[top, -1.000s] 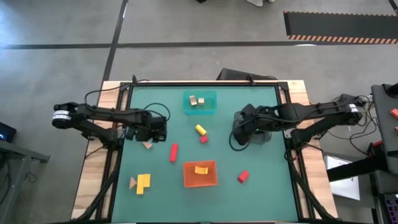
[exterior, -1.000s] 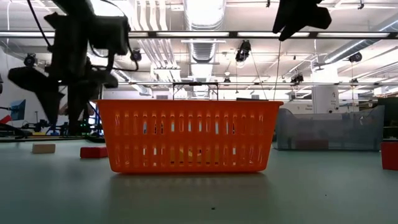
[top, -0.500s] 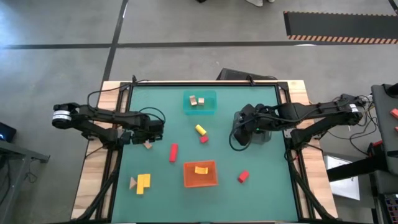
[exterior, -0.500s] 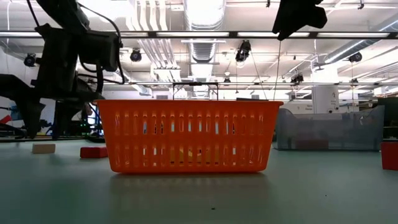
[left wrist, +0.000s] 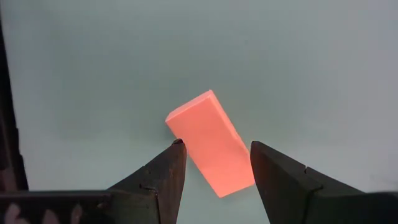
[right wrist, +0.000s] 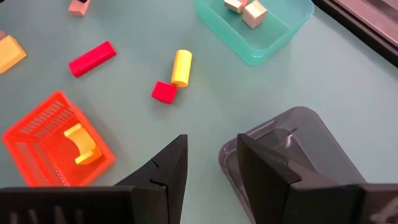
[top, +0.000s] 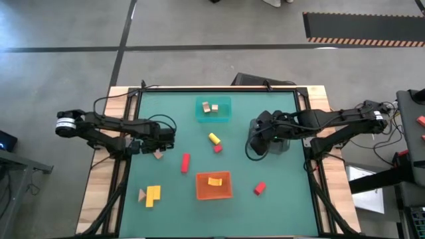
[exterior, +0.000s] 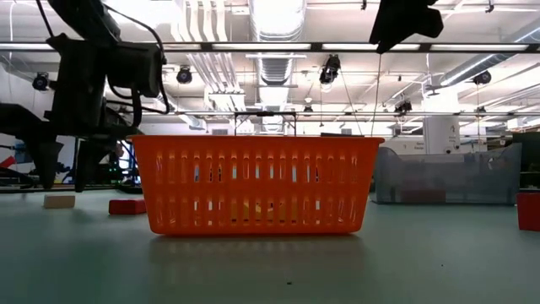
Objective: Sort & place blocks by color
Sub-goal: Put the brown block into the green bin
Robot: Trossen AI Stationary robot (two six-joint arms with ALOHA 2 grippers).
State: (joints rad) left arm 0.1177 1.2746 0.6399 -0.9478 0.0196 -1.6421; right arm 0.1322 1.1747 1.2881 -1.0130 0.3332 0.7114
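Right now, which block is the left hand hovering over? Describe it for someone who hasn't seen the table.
Start at the green table and go to its left edge, where the left hand hangs open. Below it lies a tan block, paler than the red bar beside it.

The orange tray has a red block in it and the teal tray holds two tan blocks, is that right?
Not quite. The block in the orange tray is yellow, not red, as the high view shows. The teal tray does hold two tan blocks.

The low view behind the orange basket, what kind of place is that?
Probably a robotics lab or workshop. Beyond the orange basket run exposed ceiling ducts and pipes, long rows of strip lights, and more benches crowded with equipment.
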